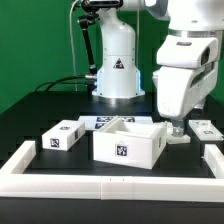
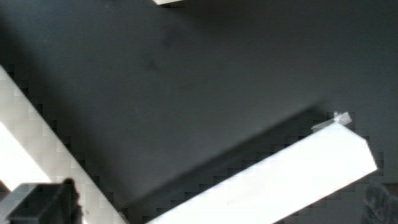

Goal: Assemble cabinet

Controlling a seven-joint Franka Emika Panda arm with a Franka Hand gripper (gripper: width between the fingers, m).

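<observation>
The cabinet (image 1: 125, 143) is an open-topped white box with a tag on its front, standing mid-table. A small white tagged block (image 1: 62, 137) lies to its left in the exterior view. My gripper (image 1: 177, 129) hangs low just right of the cabinet, over the border rail's front right corner. In the wrist view a long white part (image 2: 294, 170) runs diagonally close under my gripper (image 2: 199, 212). One dark finger (image 2: 39, 205) shows far out to one side, so the jaws stand wide apart; the other finger is hidden.
The marker board (image 1: 98, 122) lies behind the cabinet. Another white tagged piece (image 1: 205, 130) sits at the exterior view's right. A low white border rail (image 1: 110, 186) frames the table's front and sides, and shows in the wrist view (image 2: 25, 140). The robot base (image 1: 117, 65) stands behind.
</observation>
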